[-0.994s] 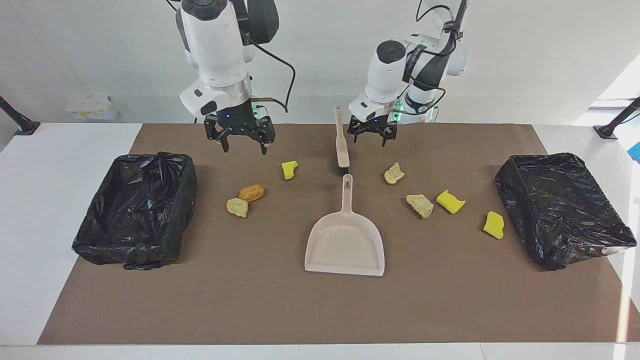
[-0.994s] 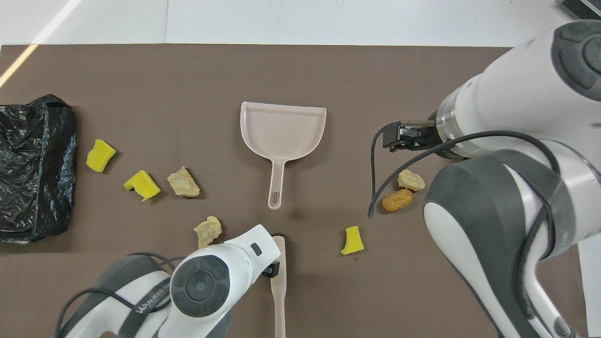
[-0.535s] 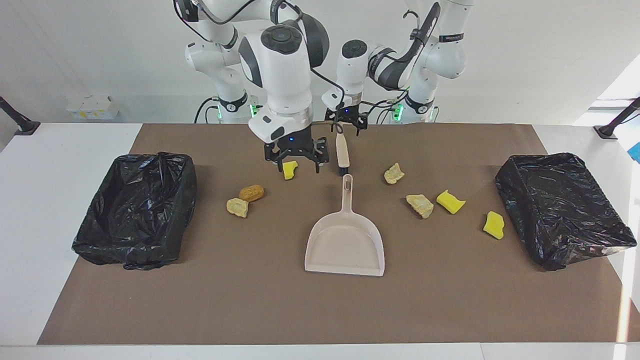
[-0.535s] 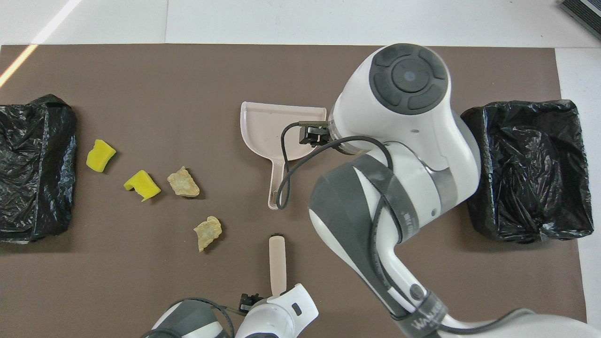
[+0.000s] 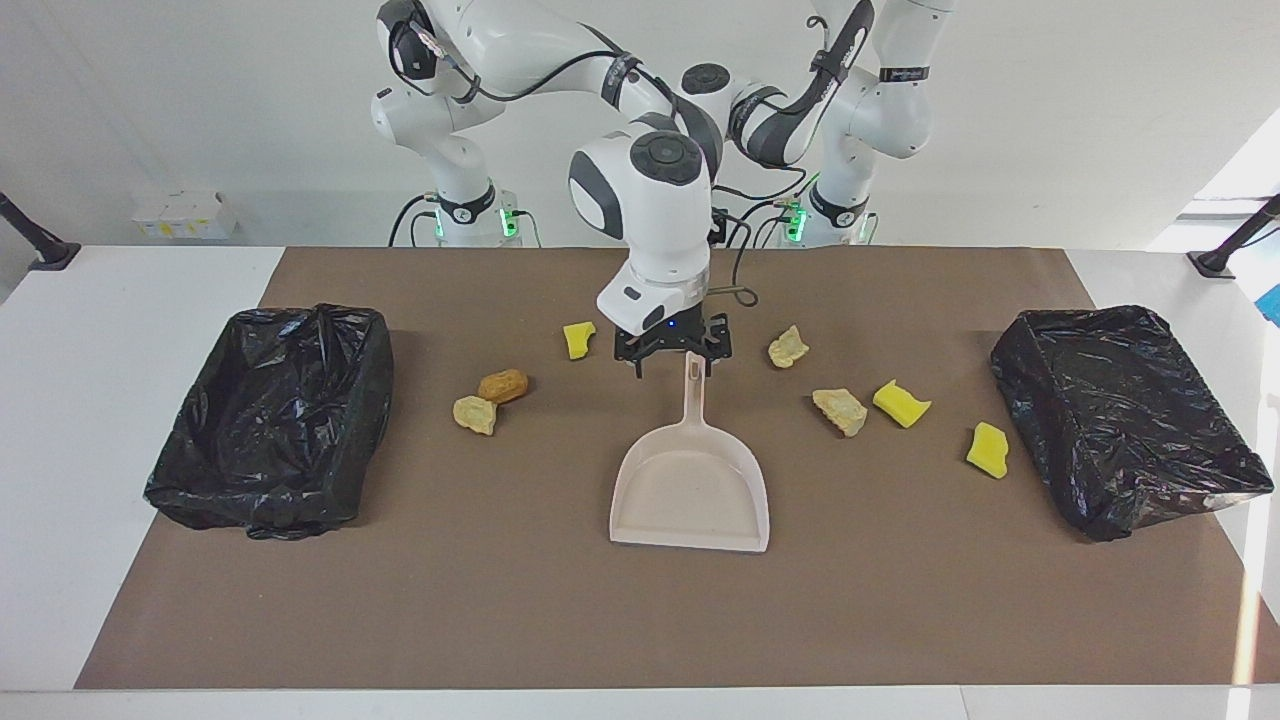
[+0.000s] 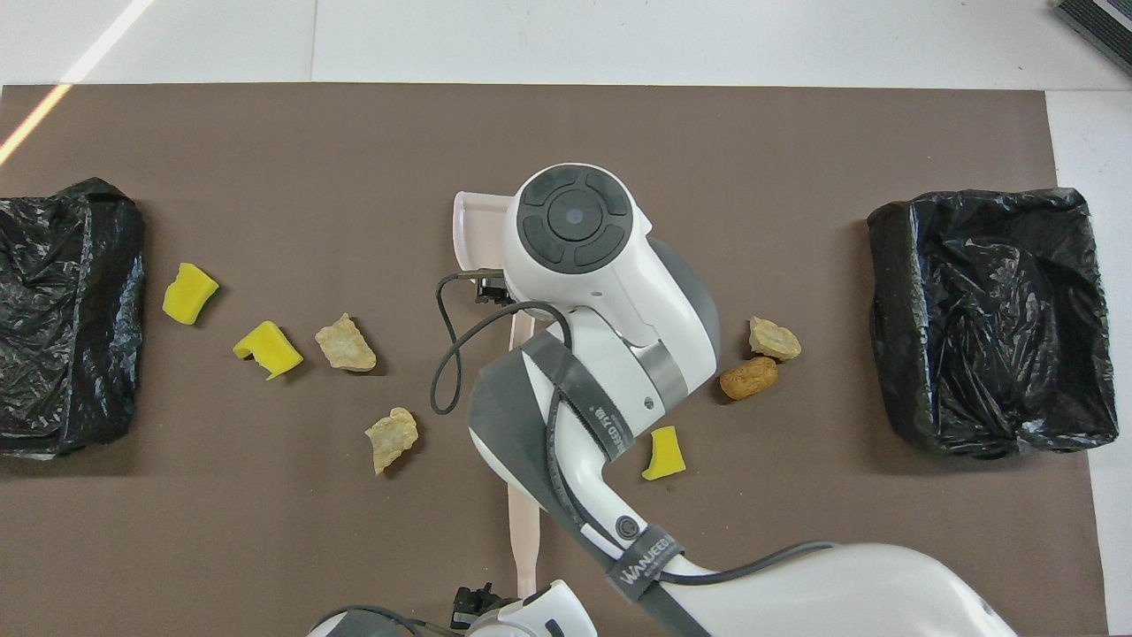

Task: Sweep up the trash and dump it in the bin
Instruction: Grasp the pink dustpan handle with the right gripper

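The trash point(image 5: 840, 410) lay scattered on the brown mat around the dustpan point(image 5: 690, 490), between the two black-lined bins point(image 5: 270, 420): spongy yellow chunks, pale lumpy bits and one bread-like lump, probably light and soft, so you would sweep rather than pinch them. Your right gripper point(image 5: 672, 362) hung spread over the stiff plastic dustpan's handle, the natural hold. Your left gripper point(image 6: 473, 602) was at the brush point(image 6: 523, 540) handle; I couldn't tell its grip.

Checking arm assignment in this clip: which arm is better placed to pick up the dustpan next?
Right. The right gripper hangs open well above where the dustpan's handle meets its pan. The left gripper is down by the handle end of the brush, away from the dustpan.
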Motion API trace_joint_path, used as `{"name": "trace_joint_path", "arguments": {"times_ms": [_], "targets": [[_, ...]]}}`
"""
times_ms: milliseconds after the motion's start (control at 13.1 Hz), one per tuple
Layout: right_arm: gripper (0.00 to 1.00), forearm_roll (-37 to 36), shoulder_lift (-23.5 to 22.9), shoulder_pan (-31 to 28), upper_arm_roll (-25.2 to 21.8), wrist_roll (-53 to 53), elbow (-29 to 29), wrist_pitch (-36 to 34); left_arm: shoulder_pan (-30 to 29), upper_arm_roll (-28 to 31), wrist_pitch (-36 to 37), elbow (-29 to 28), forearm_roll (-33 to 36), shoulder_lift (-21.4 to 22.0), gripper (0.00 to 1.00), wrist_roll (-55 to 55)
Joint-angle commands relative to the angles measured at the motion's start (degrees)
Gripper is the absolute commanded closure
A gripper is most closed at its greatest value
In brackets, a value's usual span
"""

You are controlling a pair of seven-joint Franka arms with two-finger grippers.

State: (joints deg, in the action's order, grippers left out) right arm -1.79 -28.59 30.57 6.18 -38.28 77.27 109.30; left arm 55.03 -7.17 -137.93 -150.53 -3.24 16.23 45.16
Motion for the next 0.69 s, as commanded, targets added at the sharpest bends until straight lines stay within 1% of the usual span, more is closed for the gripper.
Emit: {"name": "trace_joint_path", "arguments": {"times_ms": [0, 76, 153, 306, 382, 459, 612], "targets": [[0.0, -1.54, -2.17, 0.72, 0.33, -1.45, -0.02, 3.53, 0.52, 0.05, -1.55, -2.14, -0.19, 1.96, 0.14, 1.6], [0.04, -1.46, -2.09, 1.07, 0.42, -1.45, 1.38, 5.82, 0.52, -0.03, -1.55, -2.05, -0.19, 1.87, 0.19, 1.6], [0.04, -1.63, -2.17, 1.25, 0.42, -1.45, 3.05, 6.62, 0.52, -0.03, -1.46, -2.05, -0.19, 1.87, 0.2, 1.6], [0.09, -1.72, -1.91, 2.48, 0.42, -1.45, 7.87, 9.95, 0.52, -0.03, -0.93, -2.05, -0.19, 1.96, 0.2, 1.51], [0.2, -1.98, -1.82, 2.48, 0.42, -1.54, 8.77, 10.41, 0.52, -0.03, -1.02, -2.05, -0.19, 1.96, 0.22, 1.6], [0.24, -3.46, -2.17, 3.09, 0.42, -1.63, 9.3, 10.67, 0.52, -0.03, -0.93, -2.05, -0.19, 1.96, 0.24, 1.51], [0.28, -4.62, -1.82, 3.71, 0.42, -1.54, 10.88, 10.59, 0.52, -0.03, -0.5, -2.05, -0.19, 1.96, 0.25, 1.51]]}}
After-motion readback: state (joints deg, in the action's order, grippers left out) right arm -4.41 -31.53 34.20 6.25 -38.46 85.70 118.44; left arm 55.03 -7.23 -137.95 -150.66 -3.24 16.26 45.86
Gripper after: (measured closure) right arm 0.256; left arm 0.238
